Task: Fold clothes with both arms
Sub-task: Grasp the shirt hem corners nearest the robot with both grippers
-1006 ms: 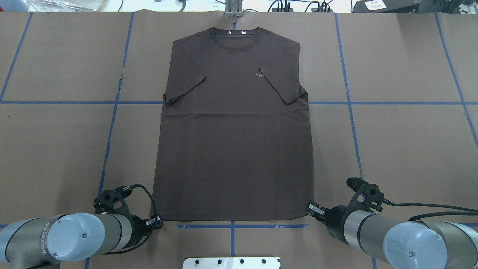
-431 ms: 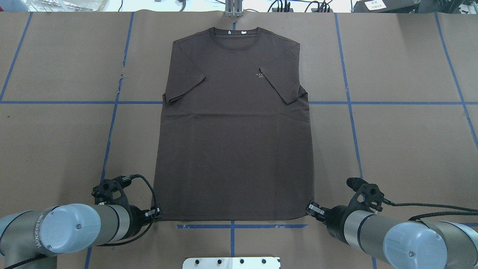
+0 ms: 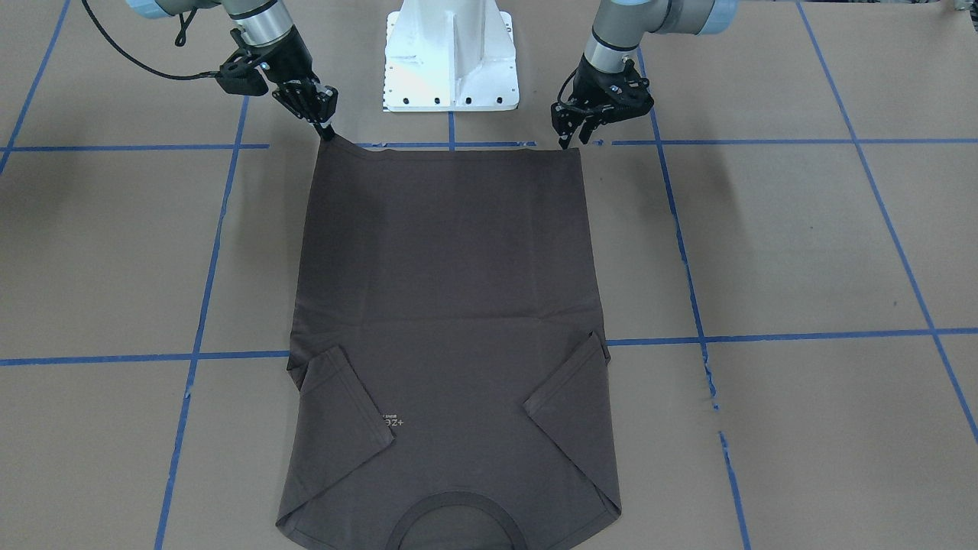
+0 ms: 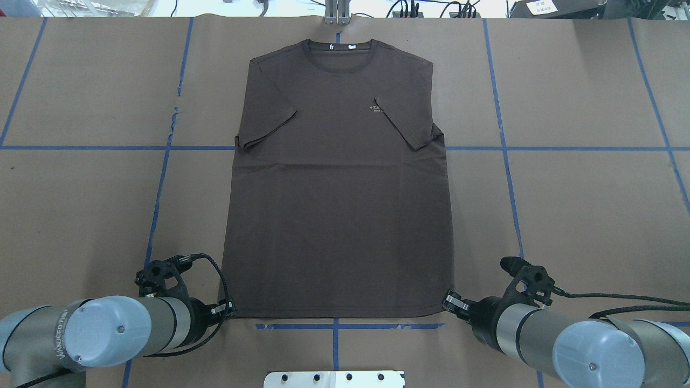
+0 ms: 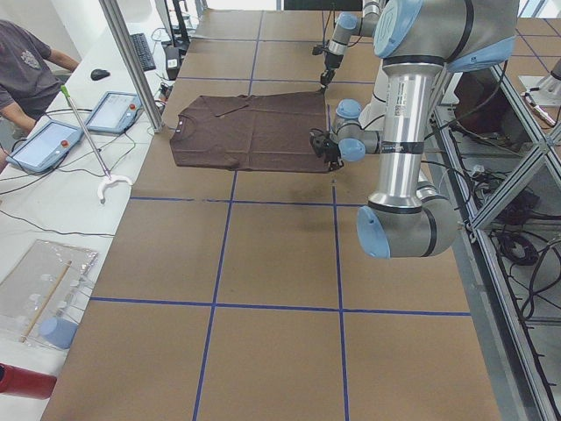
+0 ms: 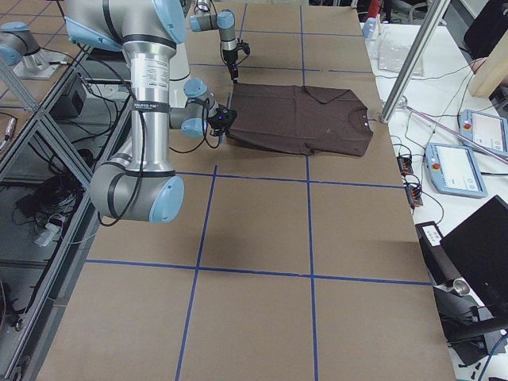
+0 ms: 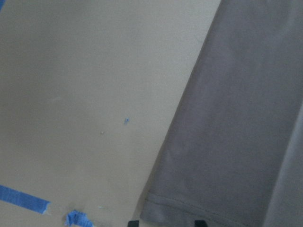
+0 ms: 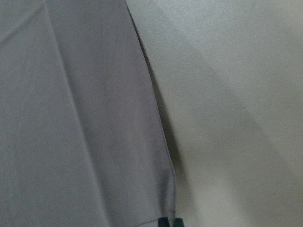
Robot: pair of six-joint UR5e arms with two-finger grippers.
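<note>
Sitting at the near-left hem corner, the left gripper [image 4: 230,311] has its fingers spread, tips right by the hem. The dark brown T-shirt [image 4: 339,215] lies flat on the paper-covered table [image 4: 582,205], sleeves folded in, collar far from the robot. The right gripper [image 4: 446,298] has its fingers pressed together, pinching the right hem corner.
</note>
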